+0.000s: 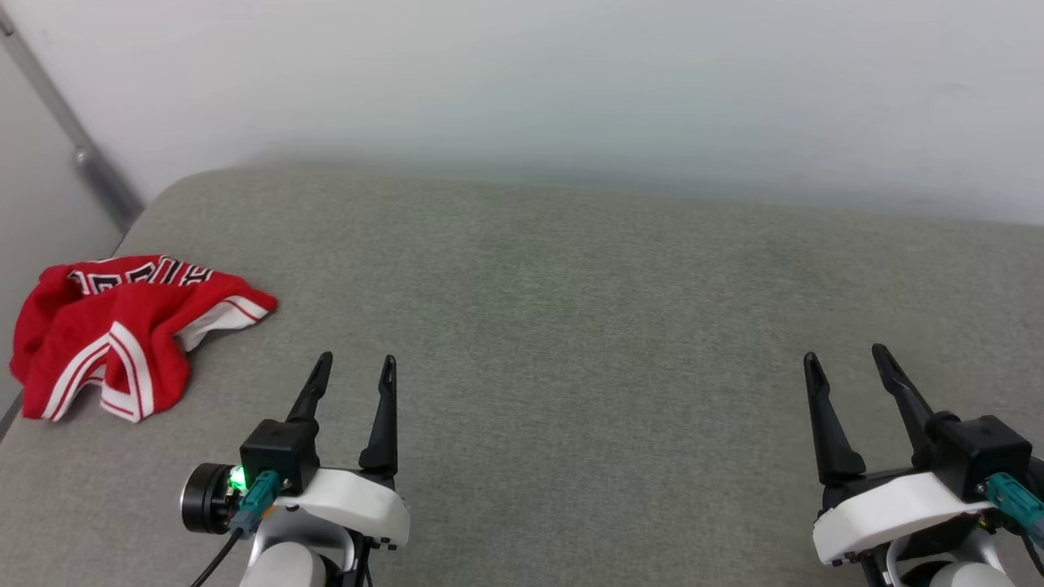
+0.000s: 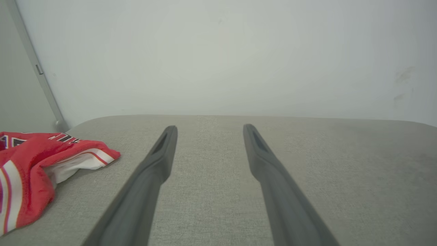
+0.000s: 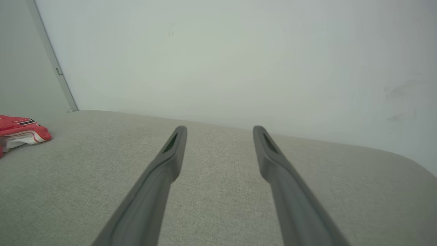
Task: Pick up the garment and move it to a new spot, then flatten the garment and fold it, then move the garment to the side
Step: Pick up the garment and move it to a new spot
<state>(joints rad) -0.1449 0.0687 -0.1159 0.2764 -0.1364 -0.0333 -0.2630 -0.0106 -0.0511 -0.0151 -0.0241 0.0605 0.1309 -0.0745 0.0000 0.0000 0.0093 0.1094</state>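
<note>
Crumpled garment (image 1: pixel 122 326) lies heaped, left tool (image 1: pixel 357 359) near its right side, right tool (image 1: pixel 844 352) well apart beyond; both spread, empty, so left one's nearer.

1 garment (image 1: pixel 106 326), 1 left gripper (image 1: pixel 358 359), 1 right gripper (image 1: pixel 844 352), 1 table (image 1: pixel 571 326)

Grey fabric-covered surface (image 1: pixel 571 326) with rounded corners, plain white wall (image 1: pixel 522 81) behind, metal strip (image 1: pixel 73 139) at left
</note>
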